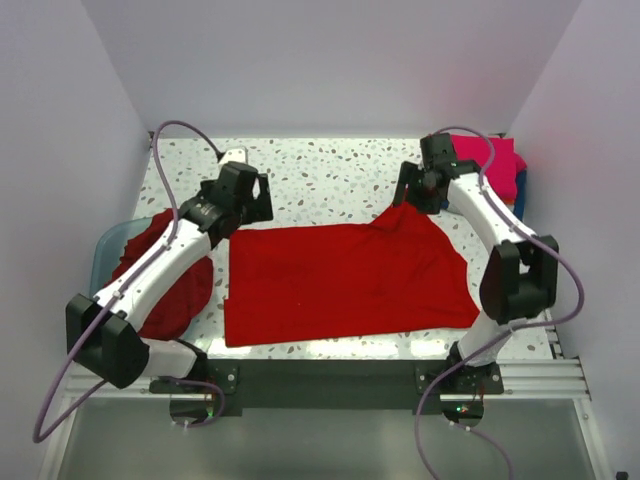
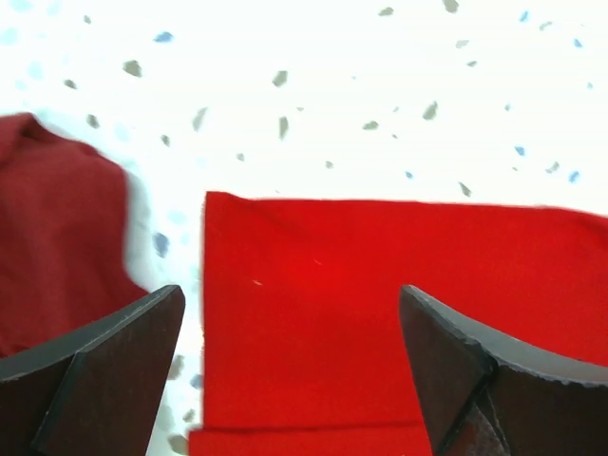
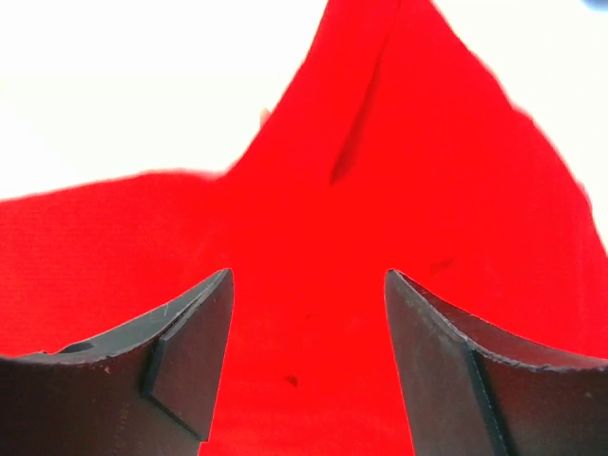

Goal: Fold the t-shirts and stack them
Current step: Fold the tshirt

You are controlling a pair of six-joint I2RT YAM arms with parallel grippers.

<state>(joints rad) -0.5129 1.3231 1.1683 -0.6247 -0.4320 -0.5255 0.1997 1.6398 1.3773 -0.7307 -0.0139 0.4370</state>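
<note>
- Red t-shirt [image 1: 340, 280]: spread flat at ctr, far-R corner raised in a peak.
- Dark red t-shirt [image 1: 165, 280]: heaped at L.
- Pink t-shirt [image 1: 490, 165]: folded, far R.

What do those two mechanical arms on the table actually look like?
The left arm and right arm have white tube-like segments joined by chunky black joints. A thin lavender cable trails along each. The left hand and right hand each end in two dark, wedge-shaped fingers.

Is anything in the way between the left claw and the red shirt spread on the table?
Nothing visible: the left gripper hangs open directly over the red shirt, near its far left corner.
</note>
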